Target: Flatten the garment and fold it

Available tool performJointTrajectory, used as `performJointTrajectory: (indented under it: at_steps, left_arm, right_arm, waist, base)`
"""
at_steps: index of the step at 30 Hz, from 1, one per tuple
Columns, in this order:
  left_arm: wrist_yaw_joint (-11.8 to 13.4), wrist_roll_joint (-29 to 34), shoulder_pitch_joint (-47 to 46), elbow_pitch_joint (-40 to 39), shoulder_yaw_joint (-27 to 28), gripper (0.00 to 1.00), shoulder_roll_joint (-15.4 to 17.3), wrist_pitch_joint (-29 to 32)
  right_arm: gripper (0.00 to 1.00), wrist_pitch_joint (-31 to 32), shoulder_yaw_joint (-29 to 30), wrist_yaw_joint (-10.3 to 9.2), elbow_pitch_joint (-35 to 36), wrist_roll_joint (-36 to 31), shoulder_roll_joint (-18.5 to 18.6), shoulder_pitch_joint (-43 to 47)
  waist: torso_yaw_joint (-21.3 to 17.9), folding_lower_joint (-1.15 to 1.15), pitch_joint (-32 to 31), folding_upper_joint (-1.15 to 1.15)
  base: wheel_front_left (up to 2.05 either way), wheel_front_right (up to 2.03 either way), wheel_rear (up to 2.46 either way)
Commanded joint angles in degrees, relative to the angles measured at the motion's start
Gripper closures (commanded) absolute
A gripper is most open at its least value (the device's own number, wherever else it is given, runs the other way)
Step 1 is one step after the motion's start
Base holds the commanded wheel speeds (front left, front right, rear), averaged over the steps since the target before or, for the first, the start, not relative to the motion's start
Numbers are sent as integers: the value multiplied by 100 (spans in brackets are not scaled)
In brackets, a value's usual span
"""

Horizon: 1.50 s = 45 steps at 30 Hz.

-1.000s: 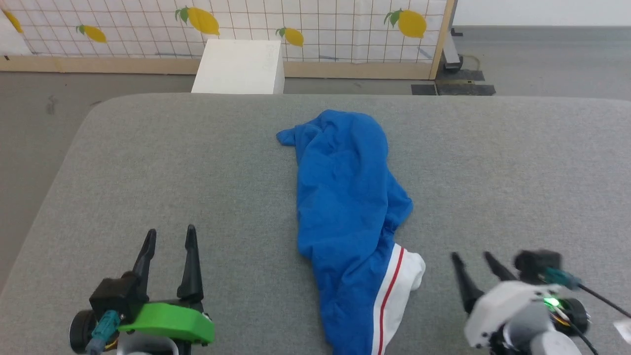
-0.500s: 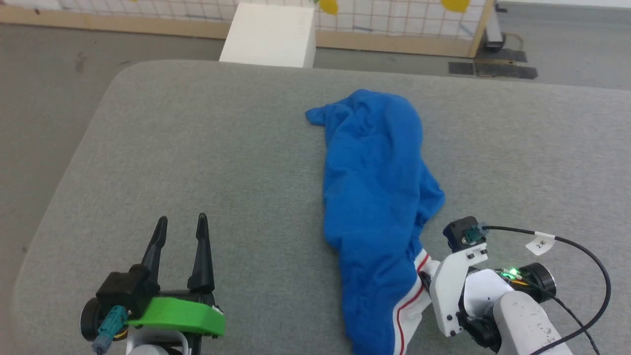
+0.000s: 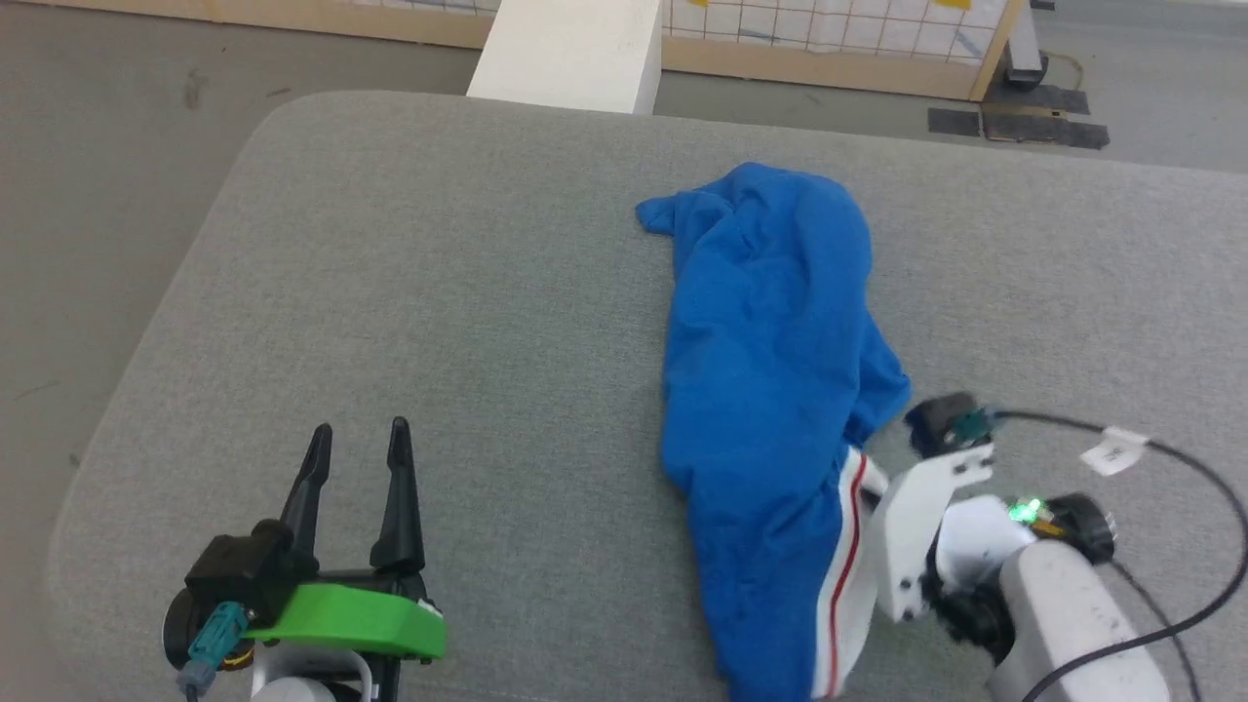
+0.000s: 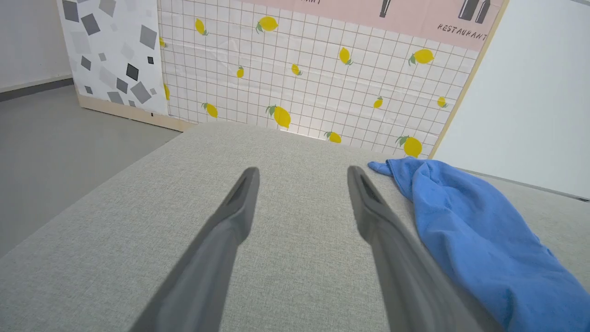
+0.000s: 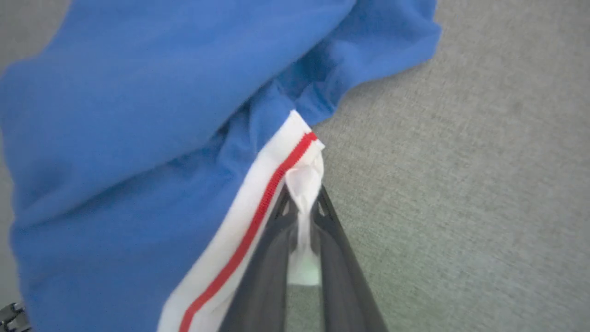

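The garment (image 3: 780, 370) lies crumpled in a long heap on the grey padded table (image 3: 439, 292), blue with a white, red-striped sleeve (image 3: 846, 575) at its near end. In the right wrist view my right gripper (image 5: 304, 196) is shut on a pinch of the white sleeve edge (image 5: 302, 177), beside the red stripe. Its white wrist (image 3: 921, 526) sits at the garment's right side. My left gripper (image 3: 360, 429) stands open at the lower left, well clear of the cloth. In the left wrist view that gripper (image 4: 303, 171) has nothing between its fingers, and the garment (image 4: 461, 221) lies to its right.
A white box (image 3: 575, 49) stands on the floor beyond the table's far edge. A lemon-print partition (image 4: 299, 69) runs behind it. A black cable with a white tag (image 3: 1111, 448) loops from my right wrist. The table's left edge is rounded.
The head camera has tilted down and shifted. My right gripper moved in to the white sleeve and shut on it, lifting that edge slightly. The left gripper stayed put and open.
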<state>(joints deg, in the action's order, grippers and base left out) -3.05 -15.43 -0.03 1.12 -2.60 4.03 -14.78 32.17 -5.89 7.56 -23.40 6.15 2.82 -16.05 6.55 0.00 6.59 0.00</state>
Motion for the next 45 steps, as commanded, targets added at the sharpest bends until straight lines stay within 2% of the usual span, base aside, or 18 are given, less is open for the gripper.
performJointTrajectory:
  at_steps: [1,6,12,15,17,18,19,25,27,31,32,36,41,45]
  left_arm:
    - [-54,49,-51,-31,30,0,-28,-21]
    - [-112,85,-81,-94,56,0,-62,-21]
    - [-189,94,-142,-23,25,0,-86,-21]
    - [-219,69,-151,39,10,0,-95,-21]
    - [-239,38,-151,95,3,0,-99,-21]
    - [-255,26,-146,142,7,0,-102,-21]
    - [-263,25,-143,161,12,0,-102,-21]
    - [-297,-54,-205,296,2,0,-108,-22]
    - [-331,-213,-274,348,-146,0,-110,-19]
    - [-381,-540,-573,443,-580,0,-112,298]
    - [-398,-738,-802,494,-891,0,-113,620]
    - [-381,-1195,-1339,780,-1559,0,-114,1545]
    - [3,-1616,-1993,1434,-2385,0,-114,2969]
    - [261,-1611,-2294,1950,-3017,0,-114,4144]
  right_arm:
    - [100,-139,184,-8,123,9,6,-219]
    - [100,-311,1269,-8,502,-283,170,-489]
    - [100,-42,2781,-8,750,-772,533,-338]
    - [100,113,3555,-8,834,-1005,528,-103]
    - [100,202,4033,-8,912,-1163,393,56]
    - [80,231,4112,-8,972,-1251,271,168]
    - [0,205,4106,-8,1003,-1207,211,174]
    - [0,-1104,3557,-8,1538,-797,45,173]
    - [0,-1755,3426,-8,1746,-697,29,256]
    - [0,-2343,3314,-8,1800,-536,11,517]
    - [0,-2459,3216,-8,1725,-410,9,623]
    - [0,-2596,3041,-8,1587,-193,8,712]
    - [0,-2735,2779,-8,1489,-31,7,698]
    - [0,-2788,2572,-8,1325,112,7,630]
  waist:
    - [-56,0,-33,0]
    - [-114,0,-37,0]
    - [-109,0,-20,0]
    - [-100,0,-10,0]
    - [-110,0,-6,0]
    - [-150,0,-12,0]
    - [-176,0,-9,0]
    - [-341,0,-129,0]
    - [-377,0,-158,0]
    - [-443,0,-228,0]
    - [-505,0,-216,0]
    - [-670,0,-154,0]
    - [-1001,0,12,0]
    - [-1322,0,132,0]
  base:
    - [0,0,0]
    - [0,0,0]
    - [0,0,0]
    - [0,0,0]
    - [0,0,0]
    - [0,0,0]
    - [0,0,0]
    - [0,0,0]
    - [0,0,0]
    - [0,0,0]
    - [0,0,0]
    - [0,0,0]
    - [0,0,0]
    - [0,0,0]
